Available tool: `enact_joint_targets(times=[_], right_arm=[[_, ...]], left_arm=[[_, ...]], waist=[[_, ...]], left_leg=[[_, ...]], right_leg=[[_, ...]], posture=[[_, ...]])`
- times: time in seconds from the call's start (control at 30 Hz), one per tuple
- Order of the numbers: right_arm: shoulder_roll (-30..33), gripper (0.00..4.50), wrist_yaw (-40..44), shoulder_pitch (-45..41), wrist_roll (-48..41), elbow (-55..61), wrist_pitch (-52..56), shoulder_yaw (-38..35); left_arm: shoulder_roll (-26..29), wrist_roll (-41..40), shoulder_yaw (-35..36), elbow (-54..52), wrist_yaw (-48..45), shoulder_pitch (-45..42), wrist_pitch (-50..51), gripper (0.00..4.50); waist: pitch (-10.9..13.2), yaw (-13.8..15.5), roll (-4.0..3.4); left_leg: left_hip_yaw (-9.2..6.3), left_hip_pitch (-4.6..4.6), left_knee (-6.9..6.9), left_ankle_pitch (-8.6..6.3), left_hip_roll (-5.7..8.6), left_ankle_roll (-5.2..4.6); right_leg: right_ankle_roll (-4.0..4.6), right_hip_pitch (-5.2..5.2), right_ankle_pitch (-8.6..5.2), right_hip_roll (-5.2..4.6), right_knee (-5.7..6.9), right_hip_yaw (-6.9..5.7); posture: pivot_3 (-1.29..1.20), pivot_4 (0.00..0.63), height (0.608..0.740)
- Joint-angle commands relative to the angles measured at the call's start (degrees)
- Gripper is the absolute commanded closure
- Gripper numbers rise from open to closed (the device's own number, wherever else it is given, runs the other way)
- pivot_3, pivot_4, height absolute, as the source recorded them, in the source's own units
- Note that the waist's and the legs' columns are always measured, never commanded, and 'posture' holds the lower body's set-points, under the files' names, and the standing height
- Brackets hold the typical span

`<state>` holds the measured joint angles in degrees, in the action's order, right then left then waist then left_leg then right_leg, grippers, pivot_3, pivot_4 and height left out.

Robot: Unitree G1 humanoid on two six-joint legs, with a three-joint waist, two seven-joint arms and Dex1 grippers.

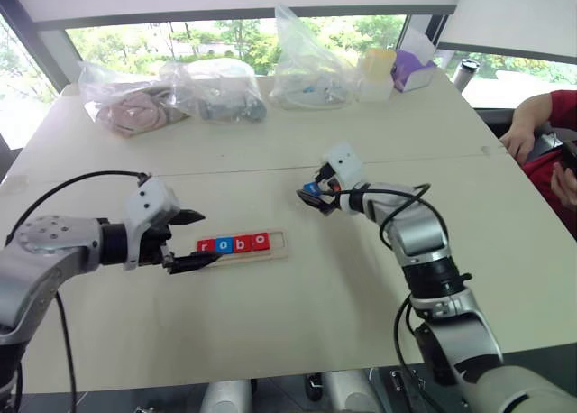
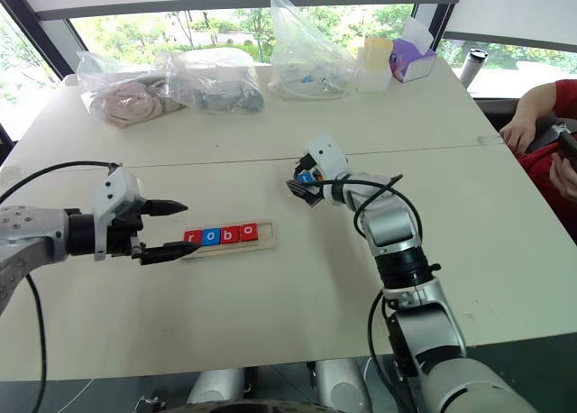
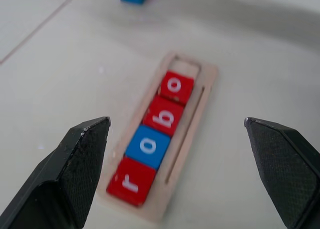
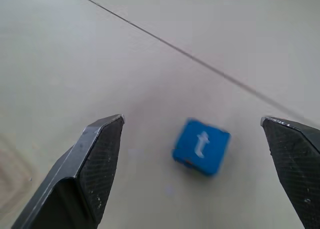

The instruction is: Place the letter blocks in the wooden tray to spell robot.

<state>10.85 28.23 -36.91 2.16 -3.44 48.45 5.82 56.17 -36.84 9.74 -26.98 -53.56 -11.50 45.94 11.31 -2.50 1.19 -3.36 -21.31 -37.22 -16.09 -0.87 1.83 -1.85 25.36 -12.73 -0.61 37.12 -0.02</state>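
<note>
In the wooden tray point(image 1: 276, 246): four letter blocks point(image 1: 233, 244), three red, one blue. On the desk point(image 1: 270, 323): one blue t block point(image 4: 201, 146). Left end effector point(image 1: 204, 239) and right end effector point(image 4: 192, 126): fingers apart, empty.

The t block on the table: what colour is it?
Blue, with a white letter; the t block shows best in the right wrist view.

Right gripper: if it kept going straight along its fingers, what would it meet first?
Most likely the blue t block, lying loose on the table between the open fingers of the right gripper and just ahead of them; depth is hard to judge.
</note>
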Motion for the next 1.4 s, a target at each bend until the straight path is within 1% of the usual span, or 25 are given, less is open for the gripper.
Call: enact_joint_targets(times=[0.03, 0.13, 0.27, 0.37, 0.43, 0.5, 0.53, 0.67, 0.73, 0.87, 0.93, 1.0, 1.1, 1.27, 1.33, 1.4], right_arm=[[-4.5, 0.06, -7.8, -0.1, 0.2, 1.6, 4.8, -2.1], [-6.9, 0.06, -11.7, -0.9, 0.4, -1.9, 3.4, -2.1], [-7.6, 0.06, -15.5, -3.0, 0.8, -8.6, -0.8, -2.8], [-8.2, 0.85, -16.8, -4.2, -0.2, -10.8, -2.3, -3.6], [-8.3, 1.82, -17.0, -4.3, -0.5, -10.6, -2.5, -3.3], [-8.4, 2.97, -17.2, -4.0, -0.5, -9.9, -2.2, -2.6], [-8.4, 3.32, -17.2, -3.8, -0.5, -9.5, -2.0, -2.3], [-8.4, 3.30, -19.0, -3.7, -0.1, -6.8, -0.4, -2.5], [-7.8, 3.30, -20.9, -2.6, 0.3, 1.4, 4.1, -3.8], [-7.6, 3.30, -21.4, 4.4, -0.9, 21.0, 19.6, -3.8], [-10.5, 3.30, -22.9, 7.4, -1.1, 29.5, 30.4, -6.6], [-12.5, 3.30, -23.6, 8.7, -1.1, 34.7, 38.3, -8.8], [-13.2, 3.30, -23.9, 10.0, -1.1, 37.6, 43.4, -10.4], [-16.0, 3.30, -25.7, 13.5, -0.8, 37.5, 44.0, -10.7], [-18.9, 3.30, -26.8, 13.7, -0.6, 36.8, 44.0, -12.2], [-19.7, 2.25, -27.3, 13.0, -0.6, 35.9, 44.0, -13.0]], left_arm=[[-0.2, 0.1, -0.8, 0.2, 0.3, -1.7, -0.1, 0.00], [-0.6, 0.6, -1.7, 1.1, 0.3, -2.9, -0.4, 0.00], [-0.8, 1.0, -2.4, 2.0, 0.4, -4.0, -0.9, 0.00], [-1.5, 1.9, -1.9, 2.6, 1.2, -4.4, -1.8, 0.00], [-2.0, 2.1, -1.5, 2.9, 1.8, -4.6, -2.0, 0.00], [-2.7, 2.3, -1.4, 3.3, 2.5, -5.3, -2.4, 0.00], [-3.1, 2.5, -1.3, 3.6, 2.9, -5.6, -2.7, 0.00], [-3.8, 2.9, -1.9, 3.8, 3.1, -6.1, -3.0, 0.00], [-4.1, 2.8, -2.2, 3.6, 3.1, -6.3, -2.9, 0.00], [-5.1, 2.9, -3.0, 3.7, 3.2, -6.5, -3.1, 0.00], [-6.0, 3.0, -4.2, 3.8, 3.0, -7.1, -3.3, 0.00], [-6.9, 2.7, -5.2, 4.0, 2.9, -7.9, -3.2, 0.00], [-7.7, 3.1, -6.9, 5.0, 2.1, -9.2, -3.4, 0.00], [-8.3, 4.2, -9.0, 8.1, 0.5, -11.9, -4.5, 0.00], [-8.3, 4.2, -9.9, 8.7, -0.8, -12.7, -4.4, 0.00], [-8.2, 4.7, -10.7, 9.6, -2.1, -13.0, -5.0, 0.00]], waist=[[0.0, -0.1, -0.01], [0.0, 0.0, -0.02], [0.0, 0.0, -0.02], [0.0, 0.0, -0.02], [0.0, -0.1, -0.01], [0.0, -0.1, -0.01], [0.0, -0.1, -0.01], [0.0, -0.1, -0.01], [0.0, 0.0, -0.02], [0.0, 0.3, -0.02], [0.0, 0.3, -0.01], [0.0, 0.2, -0.02], [0.0, 0.0, -0.03], [0.0, -0.2, -0.03], [0.0, -0.2, -0.02], [0.0, -0.2, -0.02]], left_leg=[[0.01, 0.00, 0.00, 0.00, 0.00, 0.00], [0.03, 0.02, -0.01, 0.00, 0.00, 0.00], [0.04, 0.02, -0.02, 0.00, 0.02, 0.00], [0.04, 0.02, -0.02, 0.00, 0.02, 0.00], [0.04, 0.02, -0.02, 0.00, 0.02, 0.00], [0.04, 0.02, 0.00, 0.00, 0.02, 0.00], [0.03, 0.02, 0.00, 0.00, 0.01, 0.00], [0.04, 0.02, 0.01, 0.00, 0.01, 0.00], [0.02, -0.01, 0.01, 0.00, 0.01, 0.00], [-0.04, -0.09, 0.02, 0.00, 0.01, 0.00], [-0.04, -0.08, 0.03, 0.00, 0.03, 0.00], [-0.05, -0.07, 0.03, 0.00, 0.03, 0.00], [-0.03, -0.03, 0.00, 0.00, 0.02, 0.00], [-0.06, 0.02, 0.03, 0.00, 0.00, 0.00], [-0.05, 0.02, 0.05, 0.00, -0.01, 0.00], [-0.05, 0.03, 0.06, 0.00, -0.01, 0.00]], right_leg=[[0.00, 0.01, 0.00, 0.00, 0.01, 0.01], [0.00, 0.01, 0.01, 0.00, 0.02, 0.02], [0.00, -0.01, 0.01, 0.00, 0.00, 0.00], [0.00, -0.02, 0.01, 0.00, -0.01, -0.01], [0.00, -0.02, 0.01, 0.00, -0.01, -0.01], [0.00, -0.01, 0.01, 0.00, -0.01, -0.01], [0.00, -0.01, 0.01, 0.00, -0.01, -0.01], [0.00, -0.01, 0.01, 0.00, 0.00, -0.01], [0.00, 0.02, 0.01, 0.00, -0.01, -0.01], [-0.03, 0.03, -0.01, -0.03, -0.04, -0.02], [-0.06, 0.02, -0.03, -0.06, -0.05, -0.02], [-0.06, 0.02, -0.03, -0.06, -0.04, -0.02], [-0.17, 0.03, -0.10, -0.02, -0.02, -0.03], [-0.16, 0.01, -0.11, 0.05, -0.01, -0.06], [-0.17, 0.02, -0.11, 0.05, -0.02, -0.07], [-0.17, 0.01, -0.11, 0.05, -0.03, -0.06]], posture=[[0.00, 0.150, 0.740], [0.00, 0.150, 0.740], [0.00, 0.150, 0.740], [0.00, 0.150, 0.740], [0.00, 0.150, 0.740], [0.00, 0.150, 0.740], [0.00, 0.150, 0.740], [0.00, 0.150, 0.740], [0.00, 0.150, 0.740], [0.00, 0.150, 0.740], [0.00, 0.150, 0.740], [0.00, 0.150, 0.740], [0.00, 0.150, 0.740], [0.00, 0.150, 0.740], [0.00, 0.150, 0.740], [0.00, 0.150, 0.740]])
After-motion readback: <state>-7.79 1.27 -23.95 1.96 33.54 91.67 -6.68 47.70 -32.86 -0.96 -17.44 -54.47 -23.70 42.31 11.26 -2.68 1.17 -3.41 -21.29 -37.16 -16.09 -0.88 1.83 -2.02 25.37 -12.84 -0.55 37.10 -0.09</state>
